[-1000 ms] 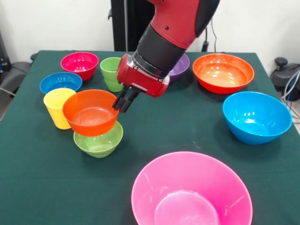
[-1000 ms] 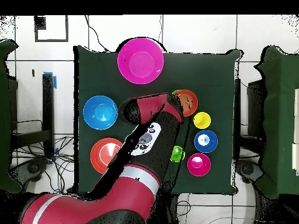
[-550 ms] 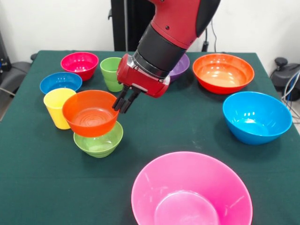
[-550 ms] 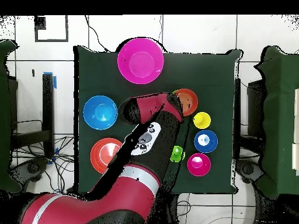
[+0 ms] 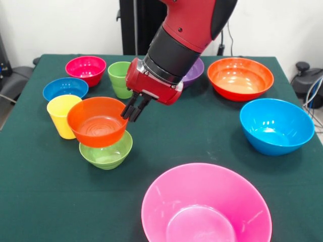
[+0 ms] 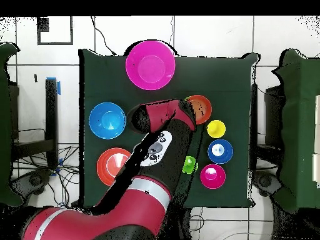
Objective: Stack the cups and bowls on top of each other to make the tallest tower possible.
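The gripper (image 5: 131, 112) reaches down from the red and black arm (image 5: 176, 45) and clamps the right rim of the small orange-red bowl (image 5: 97, 121), its dark fingers (image 5: 135, 109) close together on that edge. The bowl sits tilted just above the small green bowl (image 5: 107, 150), which stands on the green worktop (image 5: 192, 136) — whether the two touch cannot be told from the front view.

Just left of the held bowl stands the yellow cup (image 5: 61, 115); behind it lies the dark blue bowl (image 5: 65, 88), and farther back the magenta bowl (image 5: 86, 69). The light green cup (image 5: 119, 78) stands upright to the right of the magenta bowl, just behind the gripper's red housing. A purple bowl (image 5: 194, 70) shows only partly behind the arm.

On the right side, the large orange bowl (image 5: 240, 77) sits far back and the large light blue bowl (image 5: 276, 126) nearer, well apart from the pair under the gripper. The large pink bowl (image 5: 206, 207) fills the near edge.

From overhead, the arm covers the middle of the worktop — the orange-red bowl (image 6: 200, 107) peeks out beside it.
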Tool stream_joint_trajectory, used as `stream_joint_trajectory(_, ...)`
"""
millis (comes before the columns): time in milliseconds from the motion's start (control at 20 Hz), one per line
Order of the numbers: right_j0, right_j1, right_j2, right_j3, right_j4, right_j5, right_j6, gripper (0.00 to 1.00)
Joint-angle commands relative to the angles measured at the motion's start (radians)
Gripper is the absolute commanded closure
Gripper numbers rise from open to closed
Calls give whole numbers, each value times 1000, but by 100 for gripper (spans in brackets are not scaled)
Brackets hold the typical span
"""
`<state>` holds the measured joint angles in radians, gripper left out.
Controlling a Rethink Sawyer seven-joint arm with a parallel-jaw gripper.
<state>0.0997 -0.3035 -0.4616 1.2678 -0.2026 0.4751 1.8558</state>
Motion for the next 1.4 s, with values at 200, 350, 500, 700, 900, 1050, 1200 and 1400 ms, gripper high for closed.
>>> stream_joint_trajectory(200,-19,39,124,-55,-35,24,-2,100)
stream_joint_trajectory(350,-21,40,130,-60,-34,24,-7,100)
stream_joint_trajectory(500,-23,40,131,-62,-32,19,-4,100)
stream_joint_trajectory(700,-24,42,132,-65,-34,10,-3,100)
stream_joint_trajectory(900,-24,37,133,-56,-36,0,0,100)
stream_joint_trajectory(1050,-23,35,131,-48,-38,-8,3,100)
stream_joint_trajectory(1200,-24,33,133,-44,-37,-9,3,100)
stream_joint_trajectory(1400,-22,35,131,-46,-34,-4,8,100)
